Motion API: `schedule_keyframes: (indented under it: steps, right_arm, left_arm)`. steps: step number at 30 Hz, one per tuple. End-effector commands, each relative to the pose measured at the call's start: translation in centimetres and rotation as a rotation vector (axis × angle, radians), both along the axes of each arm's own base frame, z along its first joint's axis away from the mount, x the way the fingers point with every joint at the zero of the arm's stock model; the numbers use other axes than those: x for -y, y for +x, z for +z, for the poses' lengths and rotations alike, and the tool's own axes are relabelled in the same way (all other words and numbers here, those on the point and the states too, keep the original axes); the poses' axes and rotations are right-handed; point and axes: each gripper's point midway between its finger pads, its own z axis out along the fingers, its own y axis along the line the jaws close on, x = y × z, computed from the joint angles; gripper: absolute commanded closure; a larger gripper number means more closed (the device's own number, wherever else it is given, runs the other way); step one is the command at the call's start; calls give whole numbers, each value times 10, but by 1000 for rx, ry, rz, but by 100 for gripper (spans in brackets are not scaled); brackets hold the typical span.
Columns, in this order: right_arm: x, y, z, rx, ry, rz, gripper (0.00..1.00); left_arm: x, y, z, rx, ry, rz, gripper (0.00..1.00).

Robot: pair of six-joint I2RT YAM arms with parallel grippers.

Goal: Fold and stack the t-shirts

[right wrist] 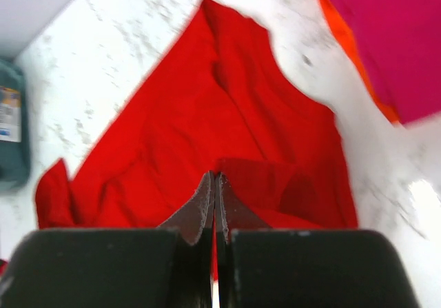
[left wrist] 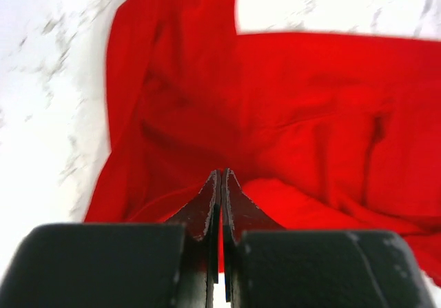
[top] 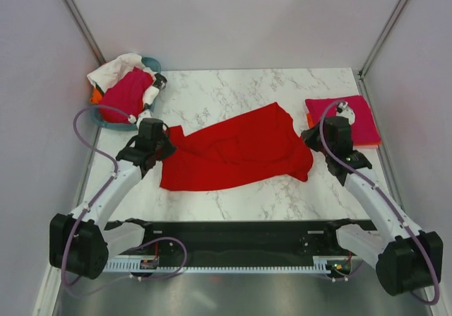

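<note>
Marbled white tabletop [top: 233,189] runs between pale walls, and on it we see the red shirt [top: 240,150] lying crumpled, stretched from one hand to the other. The left hand [top: 164,146] has its fingers pressed together on the shirt's near-left edge. From its wrist we see only a thin red sliver of cloth between them. The right hand [top: 308,138] is closed just as tightly on the shirt's opposite edge, red again showing in the slit.

Just beyond the right hand's outer side lies a folded pink shirt [top: 360,118]. Only a narrow edge of an orange shirt [right wrist: 337,39] peeks from under it. Past the left hand, out to its left, stands a teal tub [top: 106,120] heaped with a magenta shirt [top: 127,93] and a white shirt [top: 113,68].

We cannot make out how much cloth each hand has caught, since the fingers cover the pinch. Both wrist views are blurred.
</note>
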Motion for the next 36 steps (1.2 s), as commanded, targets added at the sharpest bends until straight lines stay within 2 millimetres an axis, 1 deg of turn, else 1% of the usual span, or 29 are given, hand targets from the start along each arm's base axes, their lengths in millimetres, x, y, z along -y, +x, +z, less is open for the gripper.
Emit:
schedule_keyframes:
  steps: [1,2,3,4,5,6,7,8,9,10,11,12,13,14,15,16,17,18,19,20,22,23,27,28,30,32,34,35,36]
  right_arm:
    - [-23,44,81,186,50,83,100]
    - [-26,49,90,197,52,95,100]
    - [-32,58,110,228,59,122,100]
    - [-33,62,119,236,48,129,100]
    - [-37,64,129,248,53,154,100]
    - [-40,70,155,289,59,164,100]
    - [-42,71,168,308,63,173,100]
    - [-43,71,181,330,58,184,100]
    - [-43,69,213,397,62,191,100]
    - [-44,66,230,435,63,202,100]
    - [-44,62,248,478,50,213,100]
    - [-41,51,283,558,51,214,100]
    - [-39,44,300,601,49,212,100]
    - [-37,36,317,645,44,213,100]
    - [-32,16,347,726,26,217,100]
    - [-31,5,362,768,18,223,100]
    - [-29,-6,374,805,7,232,100]
    - [-23,-30,398,881,-14,229,100]
    - [-20,-44,408,917,-22,230,100]
    - [-14,-67,423,975,-29,219,100]
    - [-6,-93,440,1040,-48,201,100]
    - [1,-115,454,1095,-49,181,100]
    - [17,-156,482,1192,-58,132,100]
    - [19,-161,486,1203,-59,127,100]
    - [24,-175,501,1241,-54,107,100]
    - [25,-179,511,1258,-48,101,100]
    - [30,-173,513,1247,-42,68,100]
    - [28,-162,511,1228,-35,64,100]
    - [29,-154,509,1212,-33,55,100]
  left_arm:
    - [22,43,63,133,-102,-18,98]
    - [23,47,70,142,-98,-21,98]
    - [21,54,72,140,-90,-11,98]
    - [21,62,91,169,-91,-11,98]
    - [21,67,99,180,-83,-14,98]
    - [18,73,105,183,-76,-7,98]
    - [17,78,129,215,-79,-4,98]
    - [15,81,143,236,-76,-4,98]
    - [13,83,157,259,-75,2,98]
    - [11,86,190,327,-85,7,98]
    - [10,84,206,356,-86,5,98]
    - [8,83,224,398,-95,7,98]
    - [6,76,258,476,-112,3,98]
    - [6,70,276,517,-120,-3,98]
    - [5,63,292,557,-130,-8,98]
    - [1,48,322,632,-146,-5,98]
    - [-2,39,336,669,-148,-3,98]
    - [-7,30,348,703,-148,10,98]
    - [-10,17,365,750,-156,14,98]
    - [-18,-2,381,805,-162,32,98]
    - [-26,-24,402,873,-172,51,98]
    - [-31,-41,414,915,-178,58,98]
    - [-38,-73,446,1010,-201,56,98]
    - [-41,-81,457,1040,-205,60,98]
    - [-42,-85,469,1064,-210,63,98]
    - [-39,-82,471,1058,-214,53,98]
    - [-34,-66,464,1021,-223,48,98]
    - [-31,-57,459,1000,-224,45,98]
    - [-27,-38,446,953,-215,47,98]
